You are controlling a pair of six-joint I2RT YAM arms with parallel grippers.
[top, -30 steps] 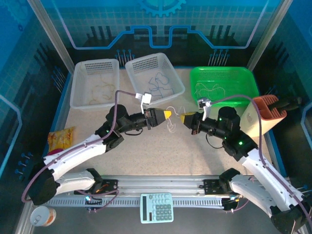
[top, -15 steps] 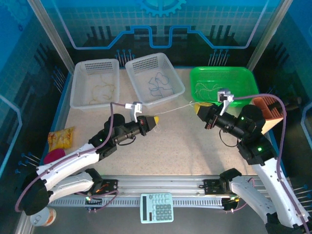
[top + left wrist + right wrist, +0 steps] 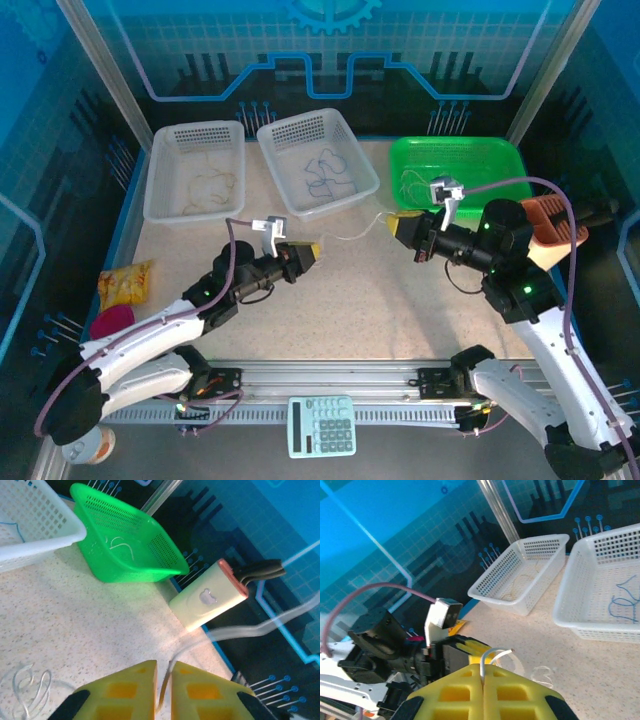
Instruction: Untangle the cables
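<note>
A thin whitish cable (image 3: 352,231) spans the gap between my two grippers above the table. My right gripper (image 3: 398,228) is shut on one end; the short tip (image 3: 496,653) curls out of the closed yellow jaws (image 3: 483,668). My left gripper (image 3: 316,248) has its jaws slightly apart, and the cable (image 3: 186,649) runs loosely through the narrow gap (image 3: 162,666). A clear curly cable (image 3: 29,686) hangs in the air beside it. Tan-yellow cables (image 3: 205,183), blue cables (image 3: 322,181) and whitish cables (image 3: 420,181) lie in the three baskets.
Two white baskets (image 3: 150,192) (image 3: 300,124) and a green basket (image 3: 456,142) line the back. A white box with an orange top (image 3: 545,232) stands at the right. A snack packet (image 3: 126,283) lies left; a calculator (image 3: 321,425) sits by the front rail.
The grippers, close together a second ago, have drawn apart with the whitish cable stretched between them. The left gripper's jaws have parted a little; the right stays shut.
</note>
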